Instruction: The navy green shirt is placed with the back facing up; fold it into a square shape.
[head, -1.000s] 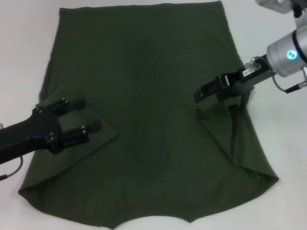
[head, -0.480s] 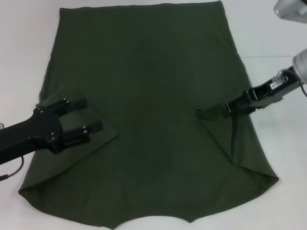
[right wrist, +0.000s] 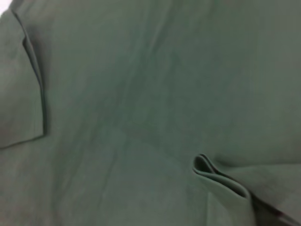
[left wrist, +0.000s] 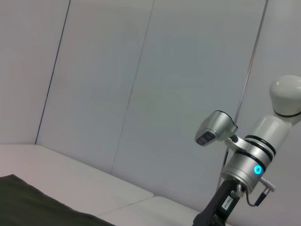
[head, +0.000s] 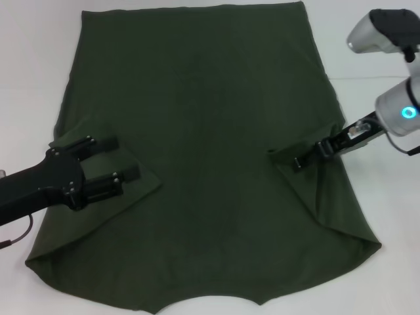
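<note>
The navy green shirt (head: 197, 151) lies spread plain side up on the white bench (head: 33, 79), both sleeves turned inward to square it: the left gripper (head: 118, 159) hovers open over one, while the right gripper (head: 308, 156) is open at the other.

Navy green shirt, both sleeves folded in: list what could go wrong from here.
1. The right pincer sits low at the folded right sleeve; pulling away could drag the fold open if cloth snags.
2. The left pincer is open over the left sleeve flap; lowering carelessly may shift it.
3. The navy green shirt has an uneven near edge, so the square may come out skewed.
</note>
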